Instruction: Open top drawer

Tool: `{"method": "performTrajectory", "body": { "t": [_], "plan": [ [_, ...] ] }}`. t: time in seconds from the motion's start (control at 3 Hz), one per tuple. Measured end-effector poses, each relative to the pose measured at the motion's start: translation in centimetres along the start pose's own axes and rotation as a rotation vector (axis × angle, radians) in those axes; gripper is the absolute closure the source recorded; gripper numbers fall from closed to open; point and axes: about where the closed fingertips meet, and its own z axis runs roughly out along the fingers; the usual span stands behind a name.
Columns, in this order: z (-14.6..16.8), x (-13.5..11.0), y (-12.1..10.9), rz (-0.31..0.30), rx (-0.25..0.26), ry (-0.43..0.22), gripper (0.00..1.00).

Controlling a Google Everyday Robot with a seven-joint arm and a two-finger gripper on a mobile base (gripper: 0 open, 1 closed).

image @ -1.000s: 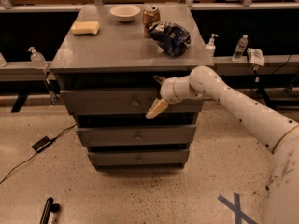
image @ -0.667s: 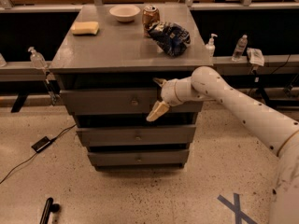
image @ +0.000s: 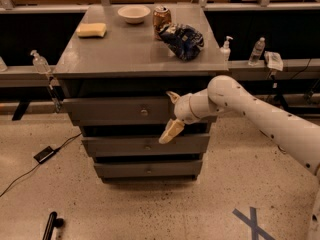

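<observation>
The top drawer [image: 115, 111] is the widest of three grey drawers under the table top, with a small round knob [image: 144, 112] at its centre. My gripper [image: 171, 115] is at the end of the white arm, in front of the right part of this drawer's front, a little right of the knob. It is open: one fingertip [image: 173, 96] points up at the drawer's top edge and the other finger [image: 170, 132] hangs down over its bottom edge. It holds nothing. The two narrower drawers [image: 146, 145] sit below.
On the grey table top [image: 125, 49] lie a yellow sponge [image: 92, 30], a white bowl [image: 133, 13], a soda can [image: 161, 17] and a dark chip bag [image: 182, 39]. Bottles [image: 257, 51] stand on a side ledge. A cable and a black box [image: 45, 154] lie on the floor at left.
My gripper has moved a little at about the same height in front of the top drawer. The drawer has not visibly moved.
</observation>
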Motion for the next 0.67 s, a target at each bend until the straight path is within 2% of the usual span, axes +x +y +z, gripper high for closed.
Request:
{"method": "performTrajectory", "body": {
  "t": [0.67],
  "plan": [
    [-0.3,-0.32,-0.1,0.0,0.0,0.0,0.0]
  ]
}}
